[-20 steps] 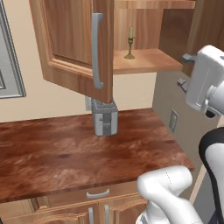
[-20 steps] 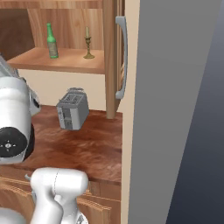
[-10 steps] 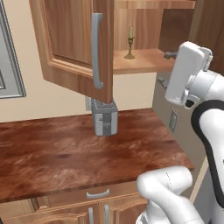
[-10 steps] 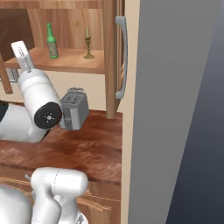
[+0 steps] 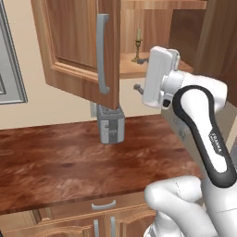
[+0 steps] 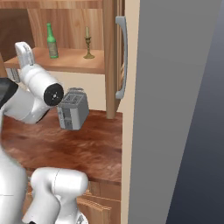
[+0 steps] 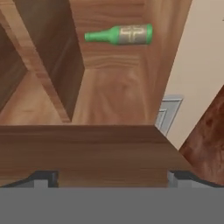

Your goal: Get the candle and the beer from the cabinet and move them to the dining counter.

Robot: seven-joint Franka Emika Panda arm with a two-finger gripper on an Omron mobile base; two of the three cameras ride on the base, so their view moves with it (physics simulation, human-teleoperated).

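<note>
The arm is up at the cabinet [image 5: 83,46], whose door hangs swung open with its long silver bar handle [image 5: 102,53] facing out. The hand [image 7: 112,177] is raised to shelf level, its two dark tips far apart at either edge of the hand view with nothing between them but a wooden panel of the cabinet. Beyond the tips sits the beer [image 7: 120,35], the green bottle, lying sideways across that rolled view, well ahead of the hand. From the right base view the beer [image 6: 52,41] stands upright on the shelf, just past the arm's raised white end, and the candle [image 6: 88,43] in its brass holder stands to its right, clearly apart from it. Below the hand, the grey toaster [image 6: 72,109] sits on the reddish-brown desk [image 6: 65,146], under the open shelf.
</note>
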